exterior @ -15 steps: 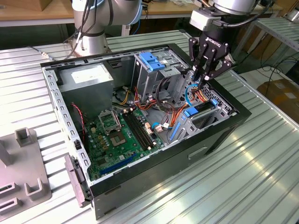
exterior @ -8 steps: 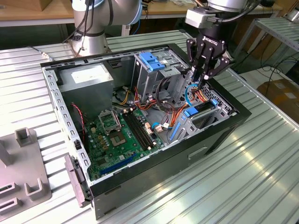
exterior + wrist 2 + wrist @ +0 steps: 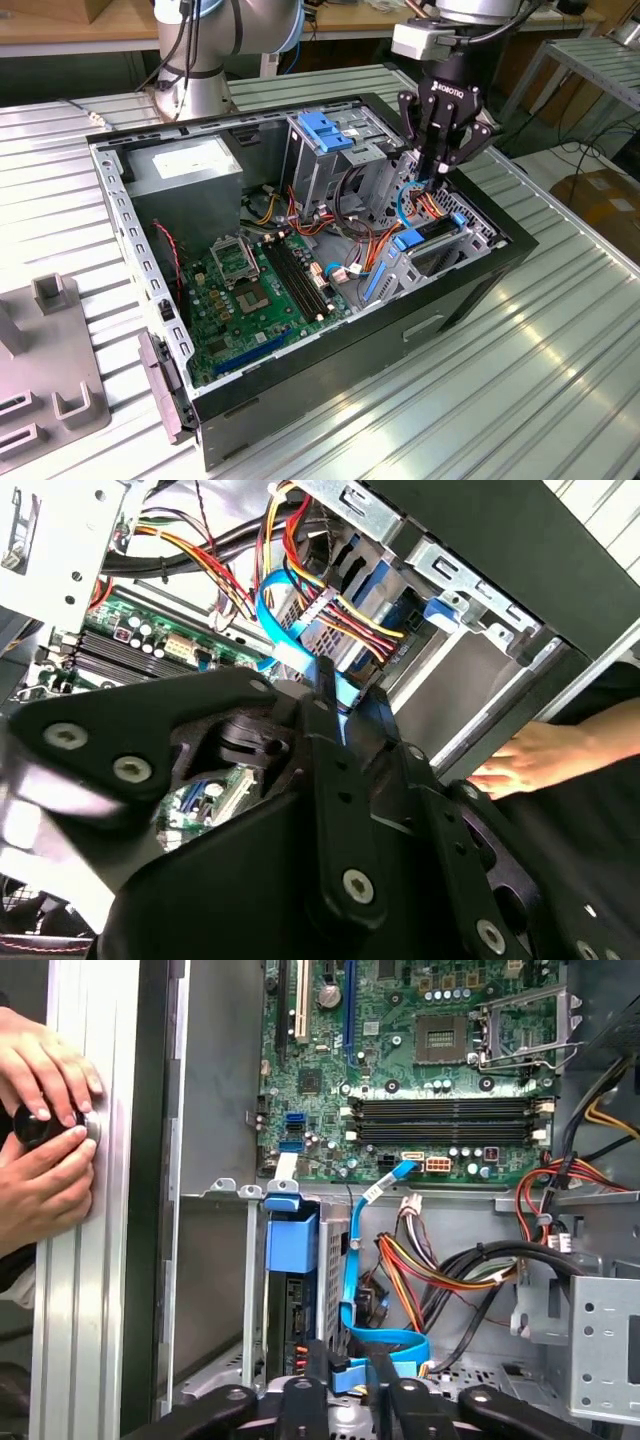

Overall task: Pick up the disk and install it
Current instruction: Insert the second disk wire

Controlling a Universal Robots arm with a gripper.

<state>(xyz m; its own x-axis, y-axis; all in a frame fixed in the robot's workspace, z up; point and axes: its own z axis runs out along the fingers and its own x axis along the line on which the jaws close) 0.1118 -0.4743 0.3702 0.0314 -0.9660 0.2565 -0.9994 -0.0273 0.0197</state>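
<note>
Where the disk (image 3: 291, 1244) stands on edge in the bay (image 3: 455, 240) at the front of the case (image 3: 400, 330), its blue frame is uppermost and level with the bay's rim, so it looks seated, or nearly so; the end effector (image 3: 348, 1365) sits just beside it, fingers (image 3: 318, 1358) drawn narrow and, as far as I can judge, closing on the plug of the blue cable (image 3: 352, 1260), which loops up toward the motherboard (image 3: 260, 290); in the second wrist view the same blue plug shows between the tips of the closing fingers. The risks, in my judgement: a pull would strain the cable or unseat its far end; the bundle of coloured wires (image 3: 440, 1270) lies close and could snag a finger; a person's hands hold a round black object beside the case, near enough to be caught should the arm swing outward. The arm (image 3: 455, 60) reaches down from above, wrist near vertical, fingers pointing into the case.
</note>
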